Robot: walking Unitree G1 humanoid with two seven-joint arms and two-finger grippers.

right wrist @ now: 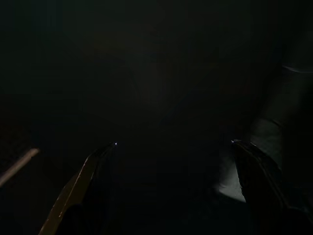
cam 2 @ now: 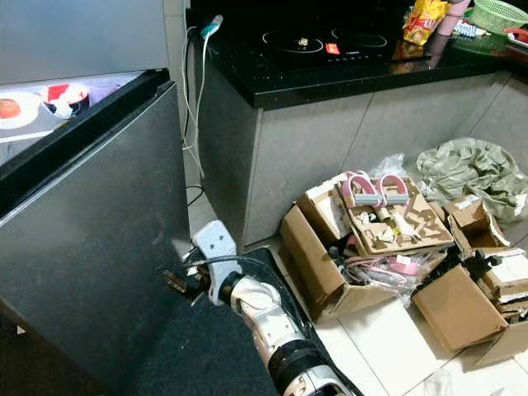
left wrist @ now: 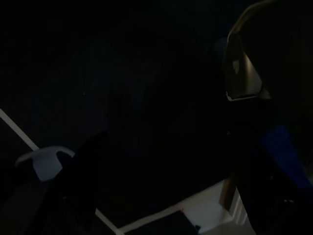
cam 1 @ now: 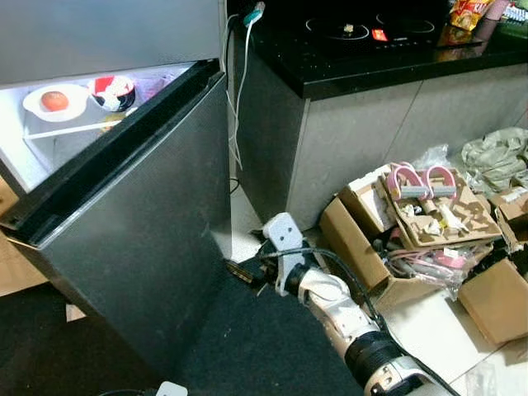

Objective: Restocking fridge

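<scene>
A: Fridge door [cam 1: 140,223] first: it's swung out, dark grey, standing ajar on the robot's left with the lit shelf behind it.

B: And on that shelf, a white bowl [cam 1: 54,101] holding something orange-red, with a red and white container [cam 1: 112,91] just beside it.

A: Right gripper [cam 1: 241,271] is low, at the door's outer face near its hinged edge. Touching or just short of it, I can't tell.

B: The right wrist view is very dark, but the two black fingers [right wrist: 80,188] stand well apart, nothing between them.

A: Left gripper?

B: That view's nearly black, so I can't tell how its fingers stand.

A: Outward, then: grey cabinet [cam 1: 355,132] under a black countertop [cam 1: 396,58] with a cooktop, white cables [cam 1: 238,91] hanging at its corner.

B: On the tiled floor to the right, open cardboard boxes [cam 1: 371,247] full of clutter, pink handles [cam 1: 421,180] on top, and a crumpled greenish bag [cam 2: 470,173] beyond.
</scene>
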